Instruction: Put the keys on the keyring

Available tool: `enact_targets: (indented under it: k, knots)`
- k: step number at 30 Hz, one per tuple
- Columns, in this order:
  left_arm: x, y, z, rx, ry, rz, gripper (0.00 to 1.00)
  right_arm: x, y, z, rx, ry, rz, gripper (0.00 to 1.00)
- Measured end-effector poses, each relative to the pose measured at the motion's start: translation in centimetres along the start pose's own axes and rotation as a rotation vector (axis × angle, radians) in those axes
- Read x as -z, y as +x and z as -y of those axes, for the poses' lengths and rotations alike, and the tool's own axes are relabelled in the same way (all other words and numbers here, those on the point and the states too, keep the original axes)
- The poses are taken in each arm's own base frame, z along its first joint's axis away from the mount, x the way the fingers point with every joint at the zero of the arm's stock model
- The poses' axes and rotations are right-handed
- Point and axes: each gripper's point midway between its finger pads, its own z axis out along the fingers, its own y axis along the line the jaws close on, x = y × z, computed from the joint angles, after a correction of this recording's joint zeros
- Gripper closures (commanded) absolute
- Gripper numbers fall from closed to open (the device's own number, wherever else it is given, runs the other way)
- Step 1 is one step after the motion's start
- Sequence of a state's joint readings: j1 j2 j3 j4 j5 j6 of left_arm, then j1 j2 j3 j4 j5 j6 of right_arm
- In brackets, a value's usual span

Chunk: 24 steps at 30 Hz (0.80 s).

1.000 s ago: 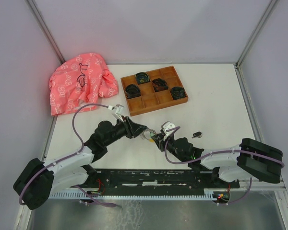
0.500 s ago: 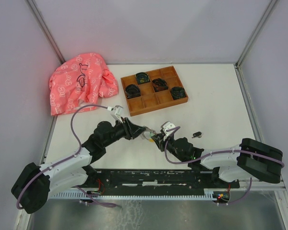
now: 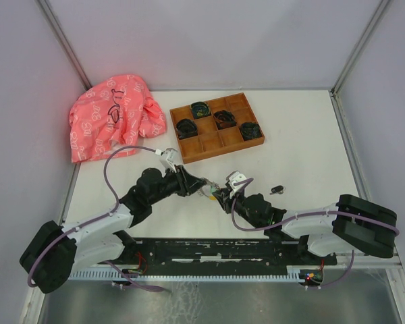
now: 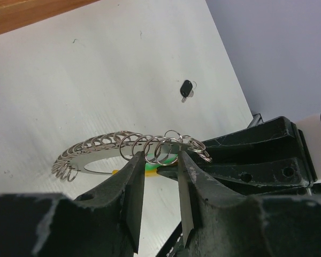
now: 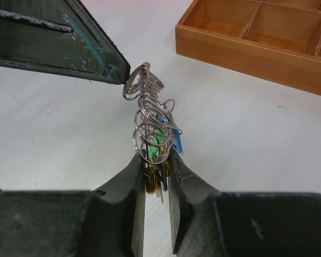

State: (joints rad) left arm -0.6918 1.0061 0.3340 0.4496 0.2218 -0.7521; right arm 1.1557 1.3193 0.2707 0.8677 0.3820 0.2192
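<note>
Near the middle of the bench [image 3: 304, 148], toward its near edge, the keyring [image 3: 209, 190] is held up off the surface between the two tools. It is seen as a flat grey metal arc strung with many small wire rings, silver and bright. A green tag [image 4: 150, 168] and a yellow tag [image 4: 115, 172] hang under it.

The right tool [image 5: 155, 160] is closed to a narrow gap on one end of the keyring, with rings and the yellow tag pinched between its fingers. A blue-headed key [image 5: 175, 140] is seen among the rings just above that grip; whether it is threaded on cannot be told.

The left tool [image 4: 158, 176] is set at the other end, its jaws partly apart with a few small rings between the tips. Whether those rings are clamped cannot be told.

A black-headed key [image 3: 277, 189] lies flat on the bench, apart from the keyring and to the right of the right tool.

Farther back, a wooden tray [image 3: 189, 152] with dark coiled bundles is placed, and a pink cloth [image 3: 111, 121] is bunched at the far left.
</note>
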Motion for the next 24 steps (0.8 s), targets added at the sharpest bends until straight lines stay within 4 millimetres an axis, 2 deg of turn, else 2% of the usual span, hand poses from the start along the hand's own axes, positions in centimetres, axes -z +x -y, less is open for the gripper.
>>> enact_targets:
  k: [16,24]
  knots:
    - [-0.76,0.39,-0.22,0.002,0.01,-0.013,0.65,0.0,0.0,0.0,0.0,0.0,0.0,0.99]
    - [-1.0,0.16,-0.25,0.014,0.013,-0.003,0.75,-0.04,-0.13,0.05,-0.002,0.002,0.005,0.99]
